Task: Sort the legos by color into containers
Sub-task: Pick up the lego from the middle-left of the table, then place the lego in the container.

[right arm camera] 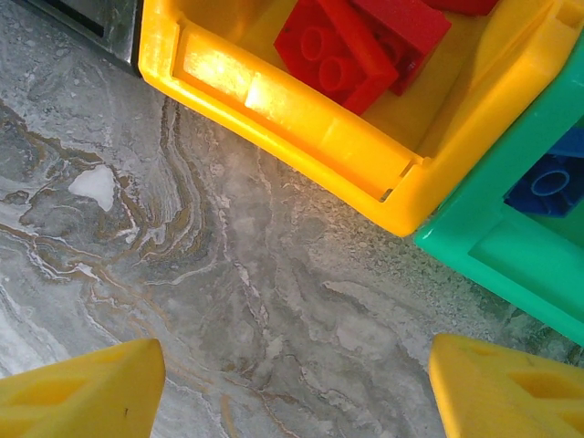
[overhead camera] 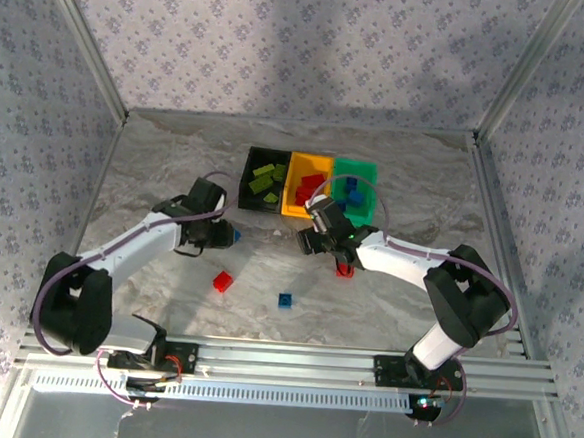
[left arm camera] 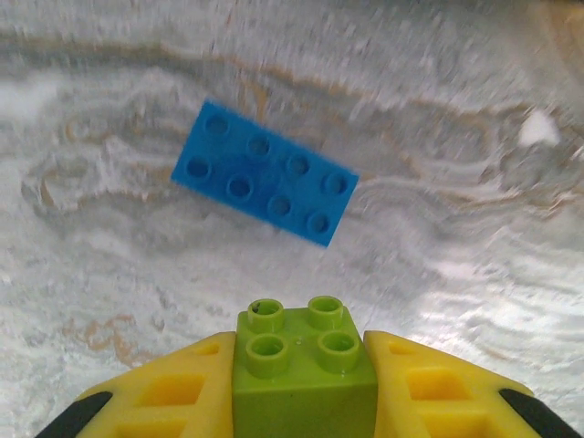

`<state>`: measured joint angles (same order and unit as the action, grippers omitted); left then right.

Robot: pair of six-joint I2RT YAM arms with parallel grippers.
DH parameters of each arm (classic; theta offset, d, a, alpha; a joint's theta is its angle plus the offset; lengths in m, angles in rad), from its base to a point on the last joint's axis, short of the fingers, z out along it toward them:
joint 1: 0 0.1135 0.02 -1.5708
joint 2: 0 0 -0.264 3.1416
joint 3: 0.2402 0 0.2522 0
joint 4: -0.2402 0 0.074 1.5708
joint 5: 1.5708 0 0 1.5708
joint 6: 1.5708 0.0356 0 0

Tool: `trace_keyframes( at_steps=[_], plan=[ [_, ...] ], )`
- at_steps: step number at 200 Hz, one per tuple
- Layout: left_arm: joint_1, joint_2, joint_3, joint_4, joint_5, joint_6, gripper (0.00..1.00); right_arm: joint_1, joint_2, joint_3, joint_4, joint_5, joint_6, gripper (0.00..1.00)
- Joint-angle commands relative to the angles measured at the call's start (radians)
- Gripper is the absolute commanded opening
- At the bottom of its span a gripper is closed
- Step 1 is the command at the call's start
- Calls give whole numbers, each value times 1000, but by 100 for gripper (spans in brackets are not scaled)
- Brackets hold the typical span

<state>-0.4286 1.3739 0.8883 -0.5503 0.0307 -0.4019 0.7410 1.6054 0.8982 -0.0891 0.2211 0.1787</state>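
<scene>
Left gripper [left arm camera: 304, 351] clamps a lime green brick [left arm camera: 306, 370], so pick-up looks done; next, carry it to the black bin [overhead camera: 248, 181] ahead and right; right gripper [right arm camera: 297, 383] gapes empty.

Your left arm [overhead camera: 135, 240] and right arm [overhead camera: 400, 257] wear white links between bulky black joints; a lavender cable [overhead camera: 40, 292] loops along each, and the wedge-shaped fingers [left arm camera: 173, 392] are yellow with recessed pockets.

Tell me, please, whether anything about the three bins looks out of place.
Nothing stands out: the black bin holds green bricks, the yellow bin red, the green bin blue, all upright in a row.
</scene>
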Motion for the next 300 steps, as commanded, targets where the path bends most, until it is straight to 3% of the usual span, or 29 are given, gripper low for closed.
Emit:
trace_keyframes(
  at_steps=[1, 76, 109, 186, 202, 218, 258, 300],
  plan=[
    [-10, 52, 104, 12, -8, 18, 30, -6, -17, -4, -1, -5, 15, 78],
    [-19, 389, 547, -50, 20, 107, 30, -23, -30, -27, 18, -7, 27, 78],
    [-27, 528, 763, -152, -44, 154, 30, -31, -40, -34, 24, -9, 30, 78],
    [-28, 748, 1044, -253, -72, 188, 35, -39, -47, -39, 26, -23, 39, 78],
    [-28, 761, 1057, -264, -65, 187, 43, -38, -55, -46, 35, -23, 41, 78],
    [-28, 750, 1050, -259, -61, 186, 59, -40, -53, -46, 33, -22, 40, 78],
    [-30, 652, 931, -181, -38, 168, 60, -40, -45, -44, 38, -29, 45, 78],
    [-63, 458, 674, 21, -30, 155, 60, -41, -40, -42, 40, -30, 47, 78]
  ],
)
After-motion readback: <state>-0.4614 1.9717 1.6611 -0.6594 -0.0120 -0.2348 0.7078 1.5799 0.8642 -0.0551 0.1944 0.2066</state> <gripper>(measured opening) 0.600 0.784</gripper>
